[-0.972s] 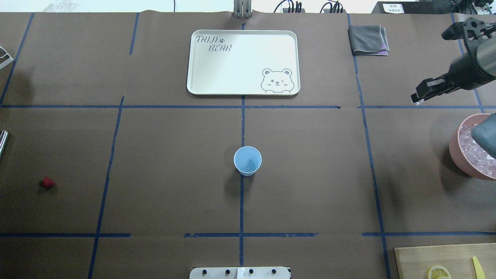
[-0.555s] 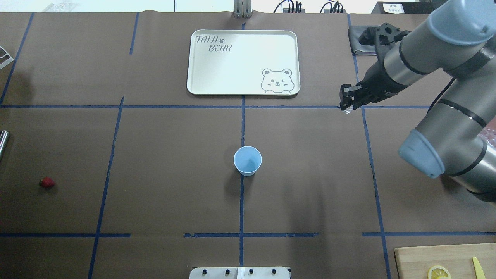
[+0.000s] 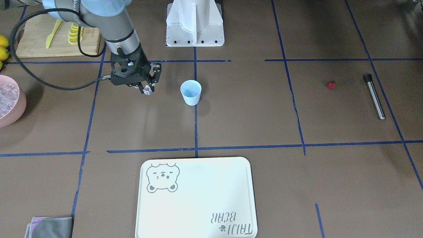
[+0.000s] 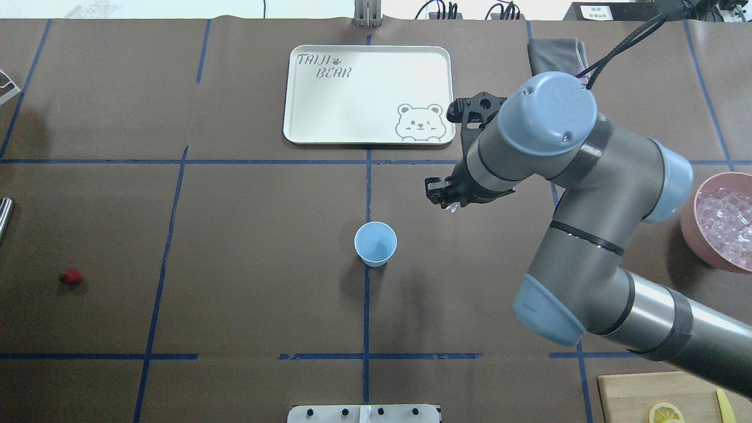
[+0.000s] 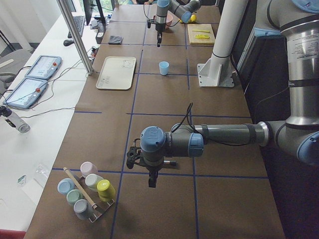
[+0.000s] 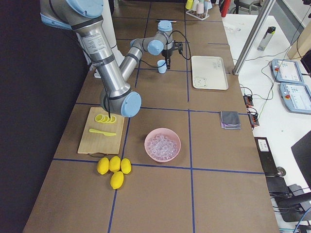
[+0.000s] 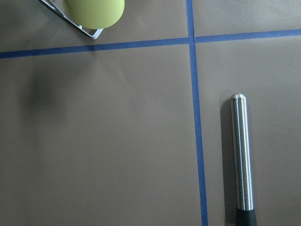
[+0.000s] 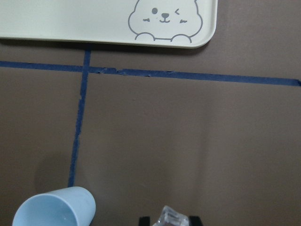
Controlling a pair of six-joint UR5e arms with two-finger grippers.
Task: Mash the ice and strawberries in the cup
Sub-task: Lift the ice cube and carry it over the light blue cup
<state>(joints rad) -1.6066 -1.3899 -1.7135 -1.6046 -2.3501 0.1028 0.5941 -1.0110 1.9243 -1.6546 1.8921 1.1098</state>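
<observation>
My right gripper (image 4: 449,204) is shut on one clear ice cube (image 3: 147,90) and holds it above the table, right of and a little beyond the light blue cup (image 4: 375,244). The right wrist view shows the cube (image 8: 170,217) between the fingers, with the cup (image 8: 54,207) at lower left looking empty. More ice (image 4: 728,220) fills the pink bowl (image 4: 688,229) at the far right. The strawberry (image 4: 71,277) lies on the table at the far left. My left gripper (image 5: 152,181) shows only in the exterior left view; I cannot tell if it is open.
A white bear tray (image 4: 369,94) lies beyond the cup. A metal pestle (image 3: 374,96) lies near the strawberry and under the left wrist camera (image 7: 242,150). A cutting board (image 4: 664,393) with lemon slices sits near right; a grey cloth (image 3: 49,226) far right.
My right arm has swung left from beside the pink bowl toward the cup, carrying the ice cube. The cup and strawberry have not moved.
</observation>
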